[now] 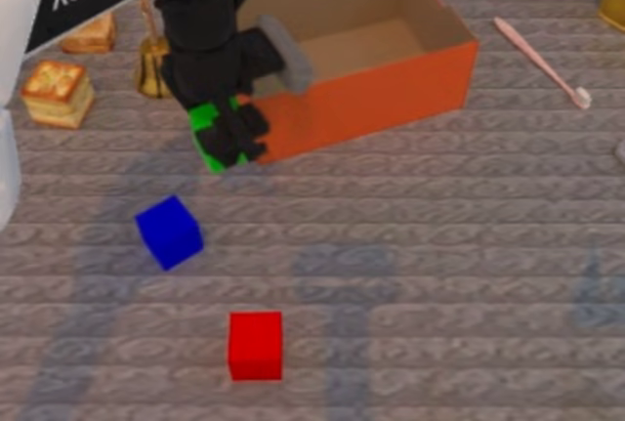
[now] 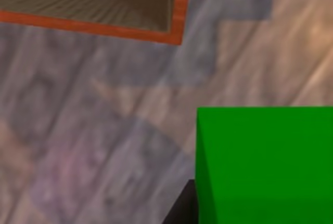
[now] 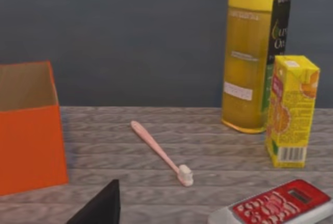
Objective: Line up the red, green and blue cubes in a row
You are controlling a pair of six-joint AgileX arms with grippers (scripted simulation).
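Tabletop: the grey wood-grain tabletop [image 1: 439, 274] carried everything.
Box: the large open orange-red cardboard box [image 1: 391, 99] stood at the far middle.
Left arm: the black left end effector [image 1: 232, 130] hung over the box's near-left corner, fingers clamped on the small bright green matte cube [image 1: 207, 128]; in the left wrist view the cube [image 2: 265, 164] filled the near corner.
Blue: the deep blue matte cube [image 1: 169, 231] sat nearer the front, left of centre.
Red: the bright red matte cube [image 1: 256, 345] lay at the front edge, apart from the blue.
Right arm: the right end effector [image 3: 99, 208] was parked at the right; whether its fingers were apart I cannot tell.
Clutter: a pink plastic toothbrush [image 1: 543, 62] lay right of the box.
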